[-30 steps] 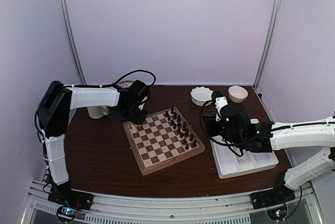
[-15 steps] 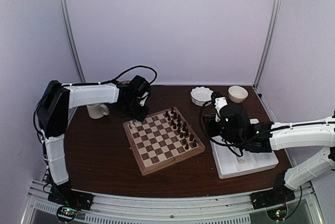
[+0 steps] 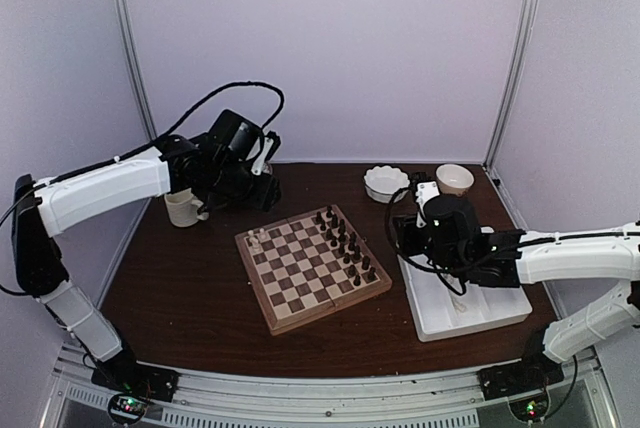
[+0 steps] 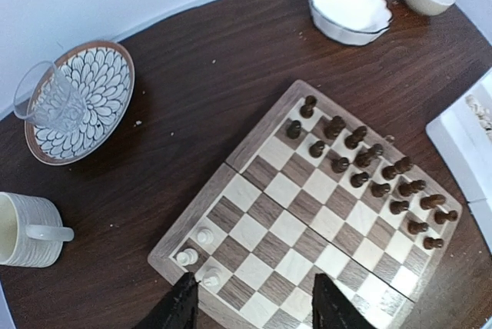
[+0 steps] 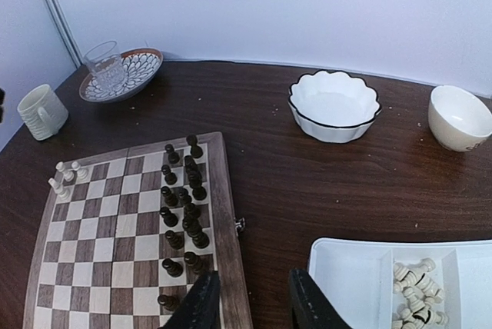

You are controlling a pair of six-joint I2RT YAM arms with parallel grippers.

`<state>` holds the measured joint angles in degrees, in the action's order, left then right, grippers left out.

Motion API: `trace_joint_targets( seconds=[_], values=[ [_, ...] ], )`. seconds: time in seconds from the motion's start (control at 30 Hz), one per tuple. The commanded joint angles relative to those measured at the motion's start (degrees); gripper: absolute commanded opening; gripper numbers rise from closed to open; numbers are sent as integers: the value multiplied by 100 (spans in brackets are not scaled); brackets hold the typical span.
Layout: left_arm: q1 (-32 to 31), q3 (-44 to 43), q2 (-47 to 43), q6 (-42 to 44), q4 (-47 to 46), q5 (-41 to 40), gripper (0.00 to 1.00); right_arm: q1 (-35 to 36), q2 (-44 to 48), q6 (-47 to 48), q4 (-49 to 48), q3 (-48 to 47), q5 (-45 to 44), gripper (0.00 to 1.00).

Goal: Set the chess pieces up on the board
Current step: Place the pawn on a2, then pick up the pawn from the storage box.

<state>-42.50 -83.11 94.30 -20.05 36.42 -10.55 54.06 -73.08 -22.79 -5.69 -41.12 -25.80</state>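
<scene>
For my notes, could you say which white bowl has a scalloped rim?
The wider, shallower bowl, nearer the board; the small cup-like bowl is smooth-rimmed.

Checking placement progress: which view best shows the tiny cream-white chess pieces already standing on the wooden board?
Left wrist: three cream-white chess pieces stand clearly apart on the wooden board. Right wrist shows them smaller, far left; top external, only pale specks.
</scene>
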Motion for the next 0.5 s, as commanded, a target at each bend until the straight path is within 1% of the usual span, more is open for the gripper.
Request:
trace_joint_targets(
  seconds=[0.0, 0.1, 0.17, 0.23, 0.3, 0.37, 0.47],
  values=[
    [-323, 537, -663, -300, -465, -210, 53, -265, 249, -156, 144, 52, -127, 32],
    [-364, 1212, -1290, -588, -966, -15, 56, -546, 382, -279, 356, 172, -79, 32],
    [-364, 1701, -1665, -690, -1391, 49, 59, -813, 373, -457, 524, 235, 140, 32],
    [-364, 2136, -1997, -756, -1659, -63, 61, -1076, 258, -638, 787, 310, 482, 32],
    [-364, 2574, -2280, -661, -2017, -206, 63, -1250, 108, -762, 870, 397, 614, 31],
    [-373, 3218, -2532, -655, -2529, -416, 63, -1451, -34, -842, 858, 453, 731, 31],
    [-373, 4163, -2789, -592, -3814, -171, 63, -1650, -242, -866, 875, 395, 842, 30]
  ],
)
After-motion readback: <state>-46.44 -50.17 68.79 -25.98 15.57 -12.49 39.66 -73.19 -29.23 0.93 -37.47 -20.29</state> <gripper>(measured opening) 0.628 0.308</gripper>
